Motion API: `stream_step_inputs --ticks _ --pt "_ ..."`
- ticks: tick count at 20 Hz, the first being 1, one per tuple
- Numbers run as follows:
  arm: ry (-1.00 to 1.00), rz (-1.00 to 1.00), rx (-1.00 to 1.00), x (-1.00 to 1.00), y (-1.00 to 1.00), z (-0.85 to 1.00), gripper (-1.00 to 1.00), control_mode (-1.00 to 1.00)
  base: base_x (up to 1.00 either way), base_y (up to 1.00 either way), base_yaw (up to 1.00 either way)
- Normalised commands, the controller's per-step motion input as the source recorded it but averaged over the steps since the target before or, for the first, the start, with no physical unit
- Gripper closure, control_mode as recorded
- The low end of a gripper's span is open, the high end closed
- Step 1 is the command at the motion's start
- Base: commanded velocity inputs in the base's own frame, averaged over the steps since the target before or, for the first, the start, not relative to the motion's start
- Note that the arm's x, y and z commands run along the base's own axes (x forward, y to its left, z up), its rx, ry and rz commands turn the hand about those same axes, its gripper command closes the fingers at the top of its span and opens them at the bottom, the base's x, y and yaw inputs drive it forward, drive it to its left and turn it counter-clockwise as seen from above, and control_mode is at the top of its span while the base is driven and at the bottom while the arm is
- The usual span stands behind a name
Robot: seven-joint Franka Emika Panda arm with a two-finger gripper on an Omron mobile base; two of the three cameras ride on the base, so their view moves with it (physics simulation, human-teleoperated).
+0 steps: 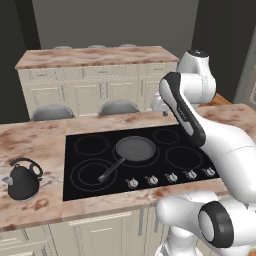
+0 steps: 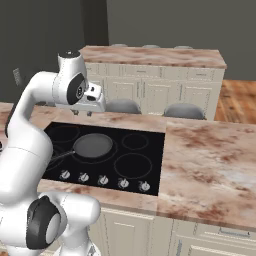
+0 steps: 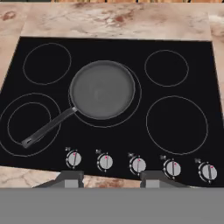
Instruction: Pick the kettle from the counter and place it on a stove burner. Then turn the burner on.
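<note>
We see the kettle point(image 1: 23, 179) upright on the surface point(image 1: 35, 142), left of the cooktop point(image 1: 135, 160), well apart from the tool point(image 3: 109, 179). A pan point(image 3: 102, 89) sits on the centre ring. Our tool hovers above the knobs point(image 3: 138, 164), fingers apart, holding nothing.

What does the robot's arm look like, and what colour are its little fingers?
The arm is smooth, rounded and glossy white, with dark bands and round dark caps at its joints. Its hand is a boxy white block in the right base view. The gripper has two small, square, dark grey fingertips.
</note>
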Motion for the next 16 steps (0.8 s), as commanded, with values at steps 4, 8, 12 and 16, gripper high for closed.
stream_step_inputs --ticks 4,8,12,16 --pt "0.02 0.04 0.0 -0.08 0.07 -0.04 -1.0 -1.0 0.0 0.0 0.0" --pt "0.0 0.09 0.0 -0.19 0.29 -0.09 -1.0 -1.0 0.0 0.0 0.0" --pt "0.0 0.12 0.0 -0.11 0.35 -0.08 -1.0 -1.0 0.0 0.0 0.0" --pt "0.0 0.18 0.0 -0.13 0.32 -0.06 -1.0 -1.0 0.0 0.0 0.0"
